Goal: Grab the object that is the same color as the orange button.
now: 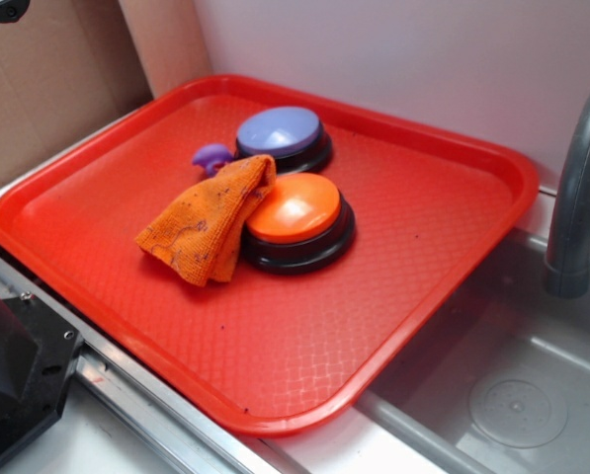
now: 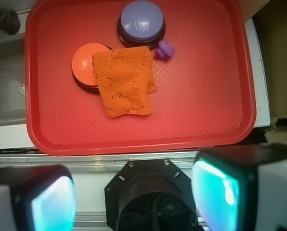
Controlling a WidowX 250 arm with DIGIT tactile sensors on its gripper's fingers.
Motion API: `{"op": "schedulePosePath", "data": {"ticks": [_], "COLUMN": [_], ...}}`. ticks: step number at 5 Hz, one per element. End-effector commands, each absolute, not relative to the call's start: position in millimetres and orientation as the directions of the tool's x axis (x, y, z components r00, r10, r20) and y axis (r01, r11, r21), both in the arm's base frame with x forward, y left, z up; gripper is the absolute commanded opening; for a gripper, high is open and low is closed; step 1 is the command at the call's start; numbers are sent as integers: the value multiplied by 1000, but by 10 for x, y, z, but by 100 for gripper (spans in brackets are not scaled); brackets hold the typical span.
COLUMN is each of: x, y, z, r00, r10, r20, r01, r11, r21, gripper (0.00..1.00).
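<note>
1. the orange rag [image 2: 125, 81] lies on the red tray [image 2: 205, 110], one edge draped over the orange button [image 2: 84, 62].
2. the tool [image 2: 133, 197] is released, jaws wide apart, holding nothing.
3. in the wrist view the rag lies ahead of the tool, well apart, its long axis pointing away.

No words, letters or numbers to read anywhere. Red tray [image 1: 453, 247] plain, only bumpy pattern. Orange button [image 1: 296, 209] and purple button [image 1: 280, 131] have blank tops. Orange rag [image 2: 125, 81] has dark specks, not letters. Wall and sink [image 1: 517, 395] carry no label or sign.
</note>
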State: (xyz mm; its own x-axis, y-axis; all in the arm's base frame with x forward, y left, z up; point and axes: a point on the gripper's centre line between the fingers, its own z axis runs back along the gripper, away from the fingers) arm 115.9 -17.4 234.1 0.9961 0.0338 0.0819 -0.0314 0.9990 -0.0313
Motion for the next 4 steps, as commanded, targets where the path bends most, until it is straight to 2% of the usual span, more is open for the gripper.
{"op": "schedulePosePath", "data": {"ticks": [1, 2, 4], "x": [1159, 1319, 1625], "y": [-174, -232, -377], "z": [2341, 2051, 1325], "r00": [996, 964, 915], "r10": [34, 157, 266], "r20": [82, 216, 302], "r01": [-31, -151, -274], "r11": [999, 988, 962], "r21": [-31, -41, -18], "gripper": [100, 100, 100]}}
